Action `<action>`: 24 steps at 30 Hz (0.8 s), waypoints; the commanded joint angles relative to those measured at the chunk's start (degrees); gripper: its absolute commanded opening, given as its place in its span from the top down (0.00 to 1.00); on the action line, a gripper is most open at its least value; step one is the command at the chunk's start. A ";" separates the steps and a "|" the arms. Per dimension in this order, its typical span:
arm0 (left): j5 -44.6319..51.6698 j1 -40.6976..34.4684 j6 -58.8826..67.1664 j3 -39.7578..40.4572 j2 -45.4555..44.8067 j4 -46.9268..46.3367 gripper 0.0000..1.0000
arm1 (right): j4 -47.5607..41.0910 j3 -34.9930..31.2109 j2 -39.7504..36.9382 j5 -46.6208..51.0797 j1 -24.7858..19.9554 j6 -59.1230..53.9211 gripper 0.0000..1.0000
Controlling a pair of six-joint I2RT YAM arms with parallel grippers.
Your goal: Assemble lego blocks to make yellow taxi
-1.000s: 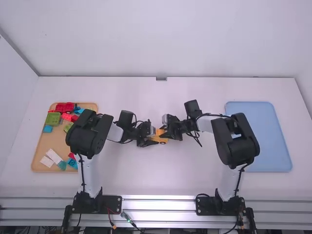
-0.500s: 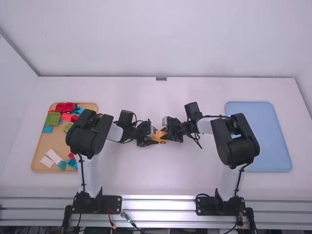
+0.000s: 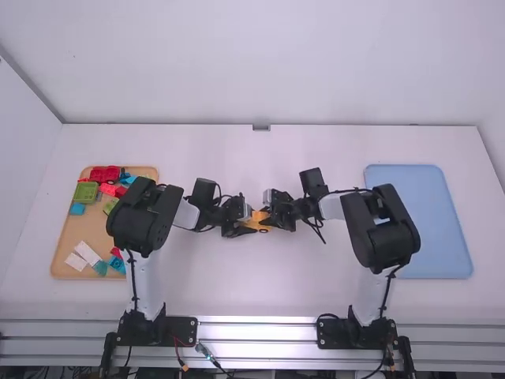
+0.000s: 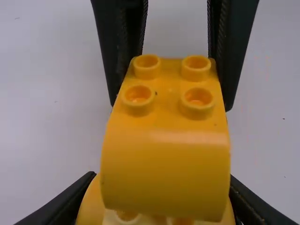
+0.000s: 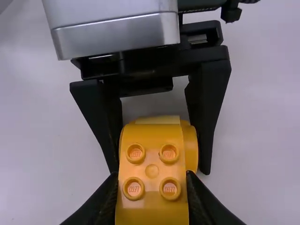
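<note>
The curved yellow block (image 4: pixel 165 168), pinched in the right gripper (image 4: pixel 170 107), is pointed lengthwise at the left gripper (image 4: pixel 161 176), overlapping the yellow base (image 4: pixel 91 206) clamped there.

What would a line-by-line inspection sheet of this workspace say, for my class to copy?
Surface: white table, blue tray at right
Job's things: yellow block over yellow base; full seating unclear
Clutter: mixed blocks in tan tray at left
Pincers: left pincer shut on the base, right pincer on the block
Cables: dark cable along left arm, dark loop at right arm
Surroundings: white walls, metal rail along near edge
</note>
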 commanded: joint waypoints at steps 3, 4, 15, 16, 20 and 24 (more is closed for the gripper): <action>0.09 -0.24 0.42 0.74 1.29 -0.20 0.44 | 0.37 -0.70 0.81 1.77 1.73 0.52 0.81; 0.13 -0.09 0.42 0.74 1.29 -0.24 0.44 | 0.50 -0.70 0.81 2.84 2.10 0.98 0.82; 0.11 -0.35 0.42 0.74 1.29 -0.02 0.45 | -0.50 -0.72 0.81 6.27 2.71 3.15 0.82; 0.09 -0.37 0.42 0.74 1.29 0.04 0.46 | -0.94 -0.72 0.81 7.21 3.06 3.10 0.82; 0.11 -0.35 0.44 0.74 1.29 0.17 0.46 | -2.34 -0.76 0.92 12.48 4.98 3.13 0.84; 0.09 -0.35 0.44 0.74 1.29 0.07 0.46 | -3.43 -0.76 0.92 18.45 7.15 3.82 0.88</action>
